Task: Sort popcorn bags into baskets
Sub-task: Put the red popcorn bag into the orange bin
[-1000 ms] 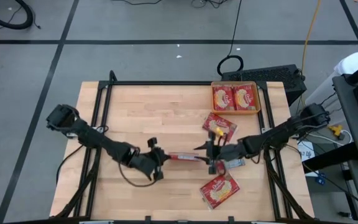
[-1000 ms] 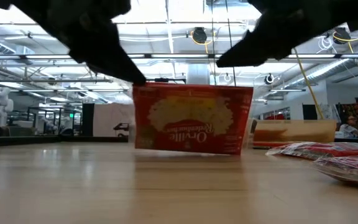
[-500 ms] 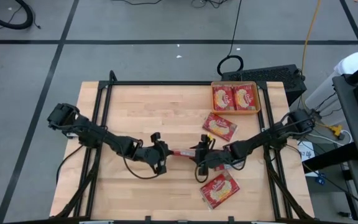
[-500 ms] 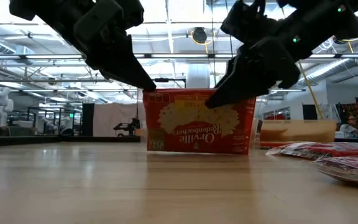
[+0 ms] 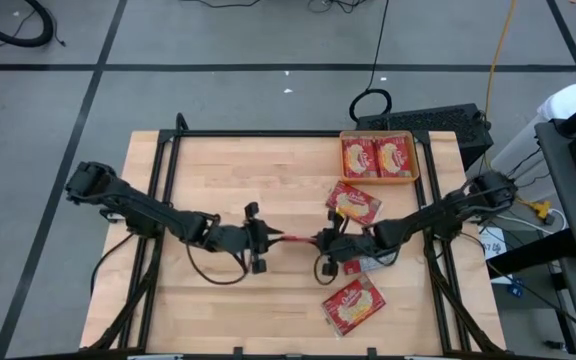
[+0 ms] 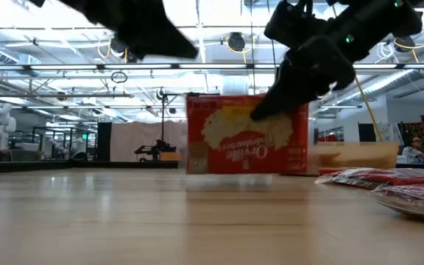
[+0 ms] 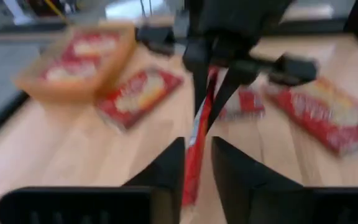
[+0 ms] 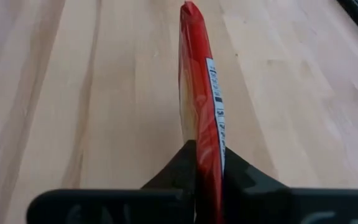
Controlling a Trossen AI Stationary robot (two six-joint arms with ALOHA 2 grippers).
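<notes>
A red popcorn bag (image 5: 293,240) stands on edge at mid-table between my two grippers; the low view shows its cream-yellow face (image 6: 245,132) with the print upside down. My right gripper (image 5: 323,243) is shut on its right end. My left gripper (image 5: 262,240) is open at the bag's left end. In the left wrist view its fingers stand on either side of that end (image 7: 194,155) without touching. The orange basket (image 5: 415,160) at the far right holds two bags. Three more bags lie flat (image 5: 353,203) (image 5: 353,305) (image 5: 376,263). My right gripper pinches the bag's right end (image 8: 205,149) between its two fingers, coming slanted down from the table's right and lying along the bag. The bag stands upright on its long edge and reaches away from the fingers. Whether its lower edge (image 6: 241,172) touches the table I cannot tell.
The flat bags lie right of centre, close around my right arm, one partly under it. In the low view they show at the right (image 6: 389,184), with the basket (image 6: 352,156) behind. The table's left half (image 5: 198,180) is bare wood. A black frame runs along the table's edges.
My left gripper held the bag by its upper left corner. It has moved toward the table's right and a little toward the far edge. My left gripper has come off the upper left corner and now stands higher and apart in the low view. My right gripper has closed on the bag.
</notes>
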